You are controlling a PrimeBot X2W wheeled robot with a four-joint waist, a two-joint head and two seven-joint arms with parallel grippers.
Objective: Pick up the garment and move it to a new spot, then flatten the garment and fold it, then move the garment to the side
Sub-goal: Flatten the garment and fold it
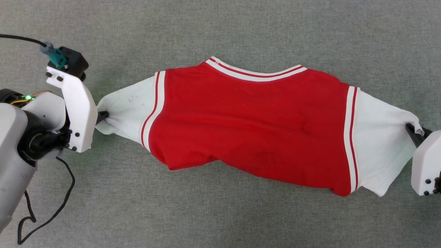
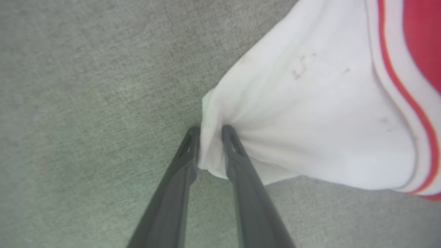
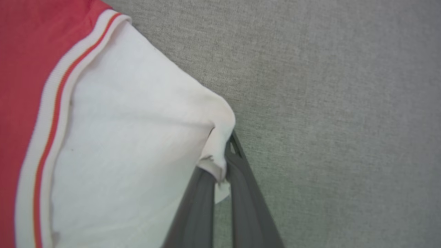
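The red jersey T-shirt was stretched sideways across the middle of the head view, over a grey woven surface. Its striped collar was toward the top of the frame and a plain red panel faced up.

At the left edge of the frame, the left gripper pinched the tip of one white sleeve. In the left wrist view a fold of that sleeve sat between the two dark fingers, and creases fanned out from the pinch, so the left gripper looked clamped on the cloth rather than merely bracketing it.

At the right edge of the head view, the right gripper held the other sleeve. Its wrist view showed the jaws closed tight on the bunched cuff, with a scrap of white hem poking out below the right gripper.

Both sleeves were drawn out to points, which suggested that the arms were pulling apart to take up slack and spread the shirt wide. That fits either carrying it to a new spot or flattening it. The bottom of the red body curled and sagged toward the lower centre of the frame, so it was not yet flat. It could not be told whether the cloth rested on the surface or hung just above it.

A loose black cable trailed below the left arm at the lower left, well apart from the shirt.
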